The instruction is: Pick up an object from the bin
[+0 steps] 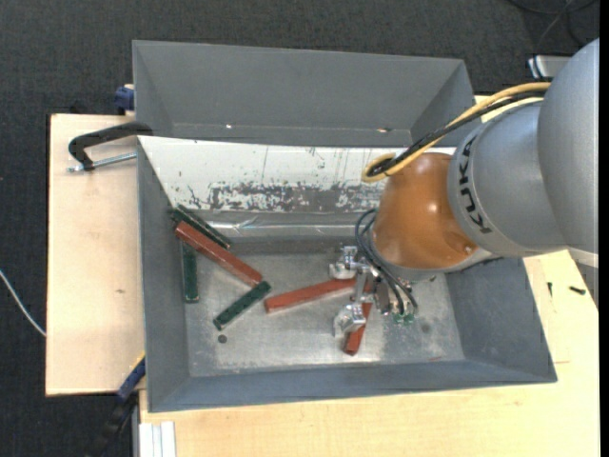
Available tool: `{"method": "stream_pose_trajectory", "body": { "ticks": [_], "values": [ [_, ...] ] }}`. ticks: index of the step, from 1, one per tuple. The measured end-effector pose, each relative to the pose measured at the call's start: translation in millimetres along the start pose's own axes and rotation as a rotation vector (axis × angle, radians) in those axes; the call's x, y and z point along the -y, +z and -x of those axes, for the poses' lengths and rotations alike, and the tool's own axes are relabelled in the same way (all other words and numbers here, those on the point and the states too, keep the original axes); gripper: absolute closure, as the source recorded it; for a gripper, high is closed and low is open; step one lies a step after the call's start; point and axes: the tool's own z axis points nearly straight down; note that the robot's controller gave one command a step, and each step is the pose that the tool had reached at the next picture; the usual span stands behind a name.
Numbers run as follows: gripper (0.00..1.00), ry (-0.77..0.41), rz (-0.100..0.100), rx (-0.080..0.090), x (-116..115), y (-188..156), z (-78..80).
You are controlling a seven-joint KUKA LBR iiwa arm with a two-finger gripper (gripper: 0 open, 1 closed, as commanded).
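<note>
My gripper (348, 291) is low in the bin's right half and stands open. One fingertip (346, 258) is toward the back wall and the other (350, 320) toward the front. The right end of a long red-brown stick (303, 297) lies on the floor between them, pointing left. A short red-brown piece (354, 340) lies just in front of the nearer fingertip, partly under it. A dark green stick (241, 305) lies slanted to the left of the long red one.
At the bin's left lie another red-brown stick (221, 255), a dark green stick (200, 228) along it, and an upright-lying green stick (190, 275). The arm's orange cover and cables hang over the right side.
</note>
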Motion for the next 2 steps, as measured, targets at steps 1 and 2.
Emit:
{"method": "stream_pose_trajectory", "body": {
  "ticks": [1, 2],
  "values": [
    [1.00, -0.001, 0.000, -0.006, -0.1, -2.8, -2.2],
    [1.00, -0.003, 0.000, -0.032, -0.8, -10.0, -7.4]
  ]
}}
